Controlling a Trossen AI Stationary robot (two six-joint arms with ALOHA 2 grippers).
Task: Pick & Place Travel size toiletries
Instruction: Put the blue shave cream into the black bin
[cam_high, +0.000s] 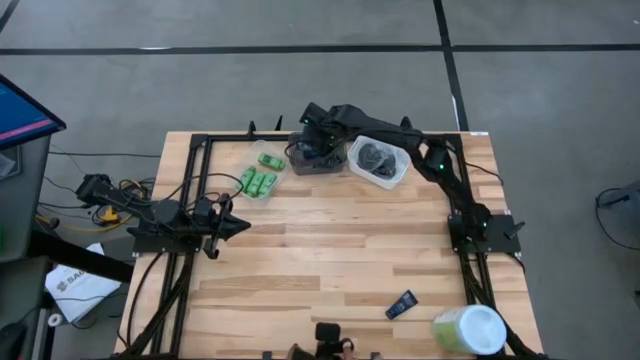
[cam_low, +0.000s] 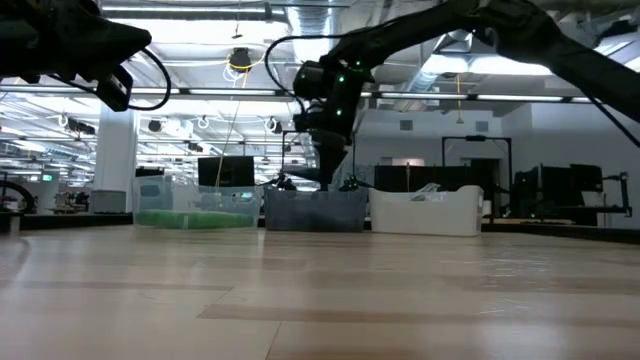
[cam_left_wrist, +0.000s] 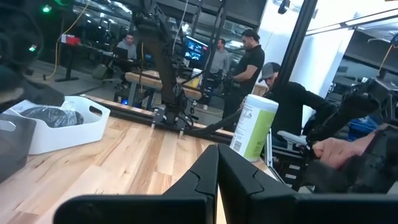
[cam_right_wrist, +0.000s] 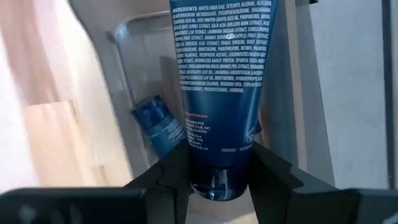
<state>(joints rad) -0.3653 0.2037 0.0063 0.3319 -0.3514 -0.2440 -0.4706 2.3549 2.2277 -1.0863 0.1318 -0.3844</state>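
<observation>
I operate in a robotics laboratory set in a large open industrial hall. The low view shows a high ceiling with exposed ducts (cam_low: 200, 12), strip lighting and rows of monitors (cam_low: 225, 170) on distant workstations. The high view shows a bare grey concrete floor (cam_high: 300, 90) marked with dark lines, a butcher-block counter (cam_high: 330, 250) in a black metal frame, and loose cabling (cam_high: 120, 195) beside it. The left wrist view shows several people (cam_left_wrist: 249, 59) standing and seated among further test benches.

A pale green-and-white cylinder (cam_high: 468, 330) stands at the table's (cam_high: 330, 250) corner; people, apparently, stand behind.
</observation>
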